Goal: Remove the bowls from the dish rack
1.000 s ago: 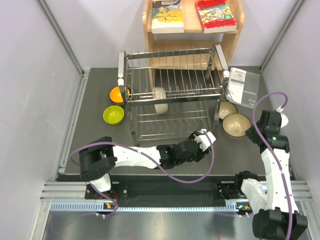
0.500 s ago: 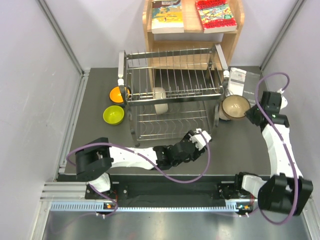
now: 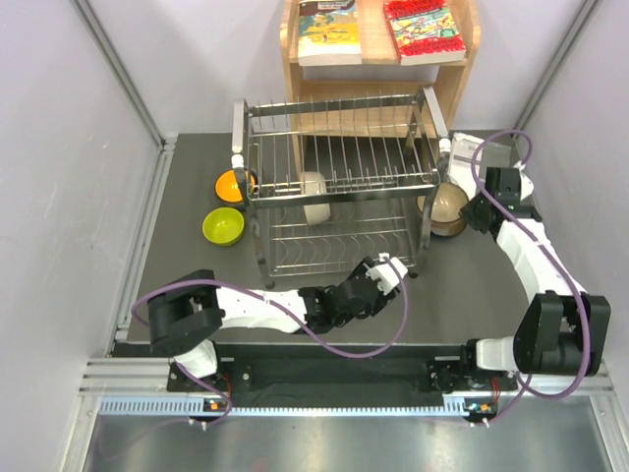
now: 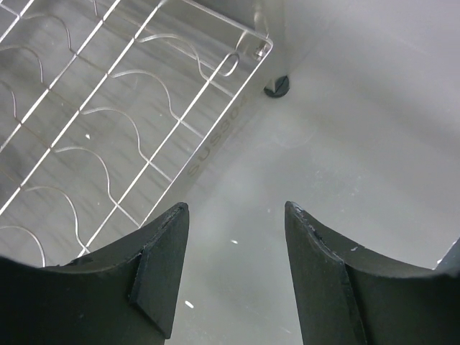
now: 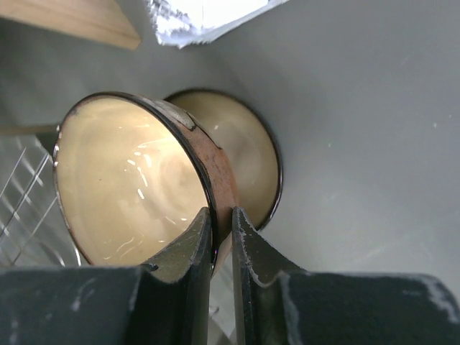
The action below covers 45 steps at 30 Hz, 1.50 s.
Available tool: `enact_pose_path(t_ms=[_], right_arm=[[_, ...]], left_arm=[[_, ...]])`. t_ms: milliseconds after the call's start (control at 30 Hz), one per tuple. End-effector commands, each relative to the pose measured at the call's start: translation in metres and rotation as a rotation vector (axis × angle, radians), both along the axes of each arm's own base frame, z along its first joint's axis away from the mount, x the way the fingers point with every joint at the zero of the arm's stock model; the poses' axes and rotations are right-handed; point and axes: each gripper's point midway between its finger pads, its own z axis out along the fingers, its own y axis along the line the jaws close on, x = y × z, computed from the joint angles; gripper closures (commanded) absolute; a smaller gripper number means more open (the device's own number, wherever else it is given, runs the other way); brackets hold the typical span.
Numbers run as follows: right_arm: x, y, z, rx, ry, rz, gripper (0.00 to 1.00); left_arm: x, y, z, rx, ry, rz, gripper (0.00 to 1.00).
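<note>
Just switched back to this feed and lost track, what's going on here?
The right gripper, jaws shut on the rim of a beige bowl, holds it tilted over a second beige bowl right of the dish rack. The left gripper hangs empty, jaws open, by the rack's lower front corner. A cream bowl stands in the rack; an orange bowl and a lime bowl sit on the table left of it.
</note>
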Motion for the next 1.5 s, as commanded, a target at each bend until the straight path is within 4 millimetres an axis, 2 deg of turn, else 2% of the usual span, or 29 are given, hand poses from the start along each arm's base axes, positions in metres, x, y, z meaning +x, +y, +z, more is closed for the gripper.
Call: enact_pose_path(t_ms=[0,300,500,600,633,667,800,833,933,1000,1033,1067,1200,1367,1467], right_arm=[[0.037,-0.005,0.047,-0.008,-0.207,-0.036,1.0],[0.032,-0.008,0.025,-0.027,-0.164,-0.032,1.0],[0.029,-0.003,0.008,-0.003,-0.128,-0.013,1.0],[0.027,-0.003,0.005,0.001,-0.129,-0.016,0.98],[0.026,-0.003,0.003,0.002,-0.124,-0.015,0.83],[0.026,-0.003,0.001,0.001,-0.115,-0.016,0.78],[0.023,-0.004,-0.001,0.0,-0.105,-0.01,0.74],[0.023,-0.005,-0.001,0.001,-0.106,-0.01,0.67],[0.021,-0.003,0.001,0.009,-0.109,0.002,0.63],[0.02,-0.002,0.005,0.007,-0.119,0.01,0.52],[0.019,-0.002,0.005,0.004,-0.119,0.012,0.39],[0.017,-0.002,0.005,0.005,-0.113,0.012,0.37],[0.011,-0.004,-0.001,0.005,-0.108,0.006,0.37],[0.008,-0.001,-0.016,0.039,-0.081,0.006,0.5],[0.005,-0.001,-0.013,0.036,-0.082,0.015,0.46]], left_arm=[[0.004,0.003,0.012,-0.064,-0.009,0.031,0.39],[0.005,0.003,0.008,-0.065,0.006,0.034,0.4],[0.005,0.007,0.007,-0.061,0.004,0.045,0.4],[0.006,0.007,0.008,-0.061,0.001,0.047,0.4],[0.006,0.007,0.008,-0.061,0.001,0.047,0.4],[0.006,0.008,0.007,-0.058,0.002,0.047,0.4],[0.005,0.008,0.006,-0.056,0.005,0.049,0.4],[0.005,0.009,0.004,-0.054,0.01,0.05,0.4],[0.005,0.01,0.002,-0.054,0.012,0.055,0.4],[0.004,0.011,0.002,-0.058,0.013,0.059,0.4],[0.005,0.012,0.002,-0.061,0.015,0.064,0.4],[0.005,0.012,0.004,-0.069,0.015,0.067,0.4],[0.008,0.018,0.007,-0.1,0.019,0.092,0.39],[0.01,0.023,0.012,-0.106,0.011,0.111,0.39],[0.015,0.033,0.017,-0.134,0.002,0.153,0.39]])
